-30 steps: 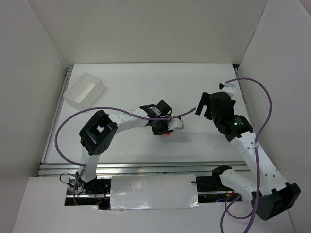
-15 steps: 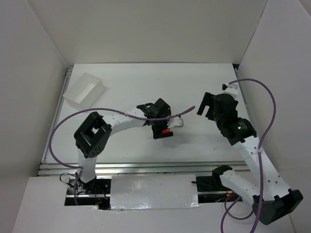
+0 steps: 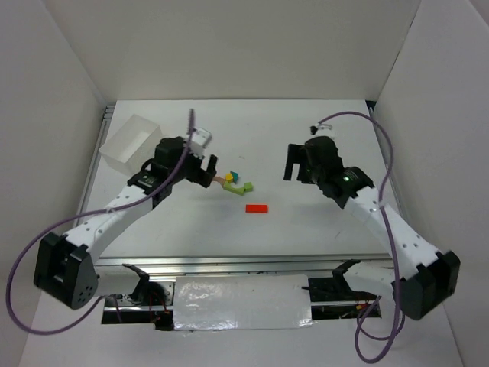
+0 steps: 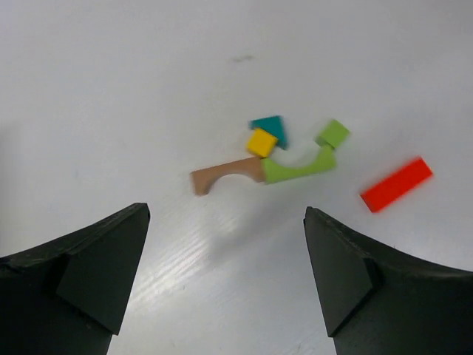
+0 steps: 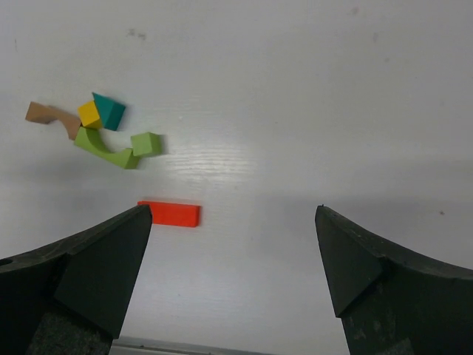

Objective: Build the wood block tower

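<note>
The wood blocks lie flat on the white table (image 3: 321, 229), none stacked. In a tight cluster are a tan arch (image 4: 225, 175), a green arch (image 4: 299, 166), a green cube (image 4: 333, 134), a yellow cube (image 4: 261, 142) and a teal peaked block (image 4: 270, 127). A red bar (image 3: 257, 207) lies alone just in front of the cluster (image 3: 235, 182). My left gripper (image 3: 210, 169) stands open and empty to the cluster's left. My right gripper (image 3: 289, 162), also open and empty, is to its right. The right wrist view shows the red bar (image 5: 170, 214) near its left fingertip.
A white rectangular box (image 3: 131, 141) stands at the back left, just behind my left arm. White walls close the table in on the left, back and right. A metal rail (image 3: 229, 264) runs along the near edge.
My left gripper has opened, left the red bar on the table and drawn back to the left. My right arm has swung left toward the middle. The block cluster now shows.
</note>
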Controlling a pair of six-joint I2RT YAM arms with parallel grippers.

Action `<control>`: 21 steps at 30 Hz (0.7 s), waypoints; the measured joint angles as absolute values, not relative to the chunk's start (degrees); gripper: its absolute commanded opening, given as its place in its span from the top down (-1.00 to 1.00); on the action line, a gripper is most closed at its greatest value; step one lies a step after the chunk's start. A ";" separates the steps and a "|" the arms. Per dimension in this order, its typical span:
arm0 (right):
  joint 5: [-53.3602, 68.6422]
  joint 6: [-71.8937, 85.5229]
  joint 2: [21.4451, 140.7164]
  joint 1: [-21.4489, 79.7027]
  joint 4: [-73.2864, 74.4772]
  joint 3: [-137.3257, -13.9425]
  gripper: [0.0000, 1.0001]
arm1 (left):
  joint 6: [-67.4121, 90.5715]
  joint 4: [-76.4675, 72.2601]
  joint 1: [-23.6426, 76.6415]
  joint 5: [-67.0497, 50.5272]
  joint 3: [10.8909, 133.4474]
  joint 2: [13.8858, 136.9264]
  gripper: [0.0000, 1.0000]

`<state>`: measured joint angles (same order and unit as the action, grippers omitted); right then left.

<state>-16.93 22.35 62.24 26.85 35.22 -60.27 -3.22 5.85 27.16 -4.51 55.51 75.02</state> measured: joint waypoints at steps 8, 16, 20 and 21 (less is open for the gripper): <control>-15.92 23.83 91.53 35.24 33.21 -75.44 -0.86 | 27.55 10.81 11.60 5.76 46.89 66.13 -0.99; -16.08 28.51 111.87 37.76 37.98 -91.35 -0.45 | 36.03 13.67 8.69 8.69 35.97 58.02 -0.99; -15.75 29.15 114.85 38.50 38.92 -92.42 -0.36 | 36.34 12.14 8.47 8.49 35.66 56.71 -0.99; -15.59 29.15 115.52 38.52 39.18 -92.47 -0.36 | 36.32 11.66 8.40 8.27 35.66 56.71 -0.99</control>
<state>-15.59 29.15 115.52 38.52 39.18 -92.47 36.32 11.66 8.40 8.27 35.66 56.71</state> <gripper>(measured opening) 0.685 0.993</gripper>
